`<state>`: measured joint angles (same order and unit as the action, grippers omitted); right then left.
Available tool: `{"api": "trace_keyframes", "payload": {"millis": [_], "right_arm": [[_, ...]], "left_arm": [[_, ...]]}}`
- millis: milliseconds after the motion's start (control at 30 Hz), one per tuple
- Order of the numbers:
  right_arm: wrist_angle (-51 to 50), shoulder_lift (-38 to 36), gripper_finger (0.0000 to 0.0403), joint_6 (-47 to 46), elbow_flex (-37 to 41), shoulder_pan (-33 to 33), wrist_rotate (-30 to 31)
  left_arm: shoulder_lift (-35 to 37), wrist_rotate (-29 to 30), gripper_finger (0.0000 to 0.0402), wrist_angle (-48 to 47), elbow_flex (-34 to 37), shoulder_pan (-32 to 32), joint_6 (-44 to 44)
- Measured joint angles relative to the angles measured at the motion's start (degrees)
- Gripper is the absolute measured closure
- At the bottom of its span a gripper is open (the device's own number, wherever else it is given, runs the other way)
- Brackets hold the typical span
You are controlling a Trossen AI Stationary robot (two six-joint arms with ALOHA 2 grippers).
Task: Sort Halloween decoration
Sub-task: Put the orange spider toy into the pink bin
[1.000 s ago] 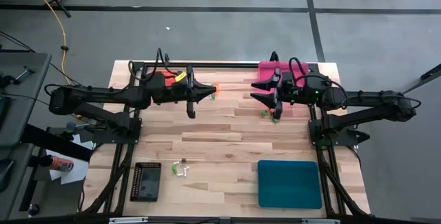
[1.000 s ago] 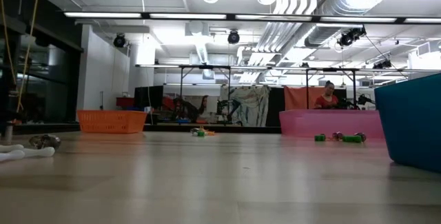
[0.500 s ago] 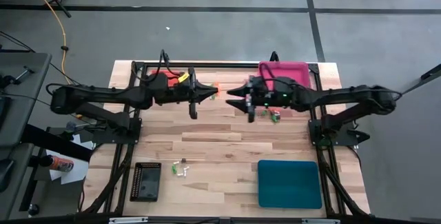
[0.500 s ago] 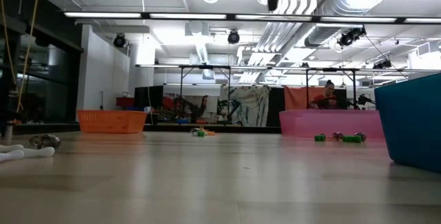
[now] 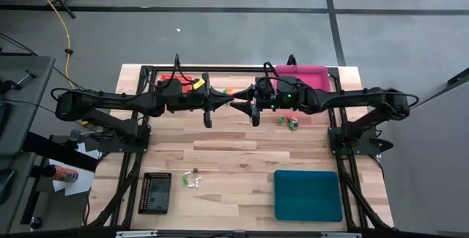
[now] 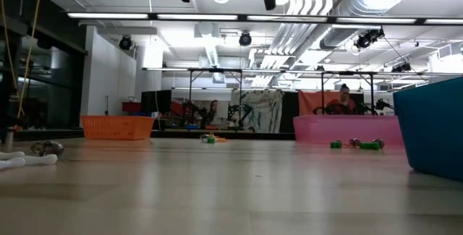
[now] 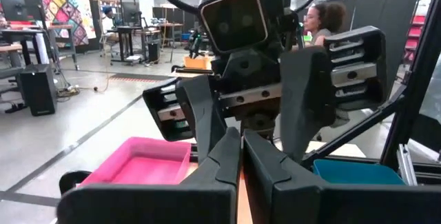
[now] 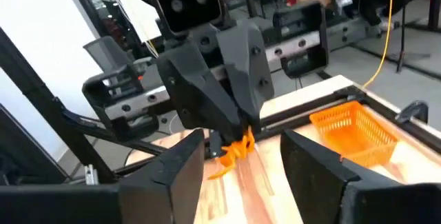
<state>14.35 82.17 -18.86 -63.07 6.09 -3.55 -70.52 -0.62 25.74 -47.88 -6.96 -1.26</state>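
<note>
Where the arms meet: above the far middle of the table, between the orange tray (image 5: 185, 82) and the pink tray (image 5: 311, 72), tip to tip and off the wood.
Left gripper (image 7: 241, 156): fingers pressed together, pinching an orange trinket (image 8: 234, 151) at their very tips.
Orange trinket: in the air, not on the table; it dangles below the left fingertips, its long axis slanting downward, one end free.
Key relation: the trinket lies straight ahead of the right gripper (image 8: 244, 172), just beyond its fingertips and in line with the gap between them. Not yet inside, as far as I can judge.
Right gripper: fingers spread apart, holding nothing, facing the left gripper head-on.
Nearer free arm: the right, so a handover looks likely. It would need to close across the hanging part, below the left tips.
Other trinkets: green pieces (image 5: 292, 122) on the wood near the pink tray, untouched.
</note>
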Motion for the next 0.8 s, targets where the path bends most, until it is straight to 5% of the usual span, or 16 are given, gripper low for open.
{"api": "trace_keyframes", "payload": {"millis": [367, 633, 800], "right_arm": [[0.0, 0.2, 0.0392, -0.2, 0.0, 0.0, -0.1], [-0.6, -0.2, 0.0398, 1.4, 0.0, 0.1, -1.1], [-7.3, -5.1, 0.0400, 4.8, 0.0, 1.8, -1.0]], "left_arm": [[0.0, 0.0, 0.0401, 0.7, 0.0, 0.0, 0.1], [0.2, 0.0, 0.0365, 0.3, 0.0, -0.1, 1.6], [4.5, 0.5, 0.0311, -9.7, 0.0, -0.7, 0.0]]}}
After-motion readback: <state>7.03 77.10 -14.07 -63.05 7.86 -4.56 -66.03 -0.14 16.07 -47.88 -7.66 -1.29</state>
